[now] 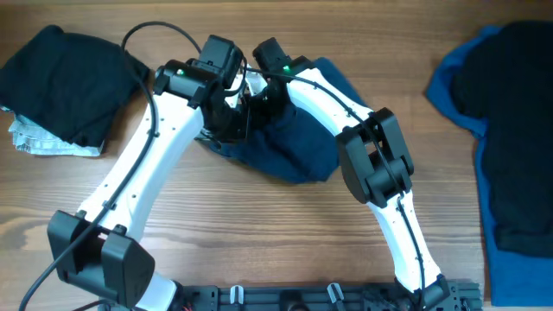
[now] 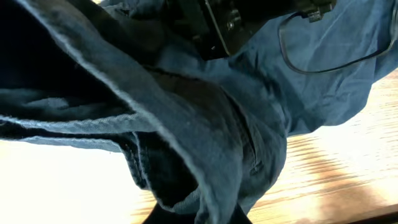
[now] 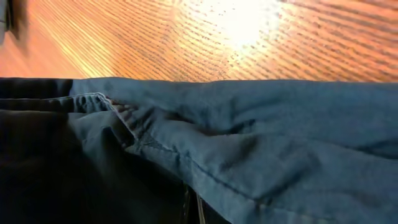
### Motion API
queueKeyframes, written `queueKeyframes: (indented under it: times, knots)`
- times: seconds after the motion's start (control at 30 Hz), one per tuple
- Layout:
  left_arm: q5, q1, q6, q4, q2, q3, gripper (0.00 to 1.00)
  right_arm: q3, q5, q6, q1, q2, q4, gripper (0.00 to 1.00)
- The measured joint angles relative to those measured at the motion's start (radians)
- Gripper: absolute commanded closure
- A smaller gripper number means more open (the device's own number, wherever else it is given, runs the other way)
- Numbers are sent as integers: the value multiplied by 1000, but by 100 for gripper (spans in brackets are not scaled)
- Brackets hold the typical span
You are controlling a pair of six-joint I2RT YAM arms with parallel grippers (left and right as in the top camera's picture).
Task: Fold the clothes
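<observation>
The dark blue garment [image 1: 294, 142] lies bunched in the middle of the wooden table [image 1: 259, 233], rumpled, with folds piled up at its left end. Both arms lean in over that end: the left gripper [image 1: 226, 102] is well above the table and the right gripper [image 1: 257, 102] sits low down in the cloth. From overhead, neither set of jaws can be read, so there is no telling how far open they are or what they hold.

The left wrist camera shows draped blue fabric with a stitched hem, and a black cable [image 2: 323, 62] looping across it. The right wrist camera shows a gathered seam with bright tabletop behind, and the fingertips just showing at the bottom edge.

Far left, a black pile of clothes [image 1: 65, 78] rests on a pale cloth [image 1: 34, 138]. Far right lie blue and black clothes [image 1: 510, 130].
</observation>
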Motion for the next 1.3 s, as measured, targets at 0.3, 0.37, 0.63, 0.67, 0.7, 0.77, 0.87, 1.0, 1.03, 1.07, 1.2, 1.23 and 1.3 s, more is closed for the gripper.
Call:
queueKeyframes:
  times: [0.3,0.37,0.63,0.67,0.7,0.77,0.87,1.0,1.03,1.07,1.2,1.23,1.3]
  knots:
    - [-17,0,133,51,0,0,96,48,72,-82,-148,-116,-391,96]
    - [-17,0,147,62,0,0,96,36,99,-96,-145,-124,-435,95]
    - [-72,0,236,127,0,15,96,-105,72,-33,-60,-124,-328,96]
    - [-76,0,246,143,0,18,96,-118,56,-5,-49,-124,-300,96]
    - [-80,0,261,152,0,19,96,-130,48,20,-40,-124,-274,96]
    - [-85,0,290,158,0,19,96,-155,35,83,-26,-124,-211,96]
    - [-92,0,326,182,0,19,96,-196,3,187,-2,-124,-75,96]
    - [-99,0,373,214,0,19,96,-213,-38,286,39,-124,91,96]
    - [-97,0,383,214,0,19,96,-215,-42,302,48,-124,119,96]
    - [-93,1,393,209,0,19,96,-216,-45,312,55,-124,149,95]
    - [-76,-4,402,147,0,25,96,-216,-50,341,61,-124,209,96]
    - [-72,-12,402,127,0,26,96,-216,-54,345,59,-124,211,96]
    - [-55,-48,402,50,0,28,96,-216,-66,348,57,-124,219,96]
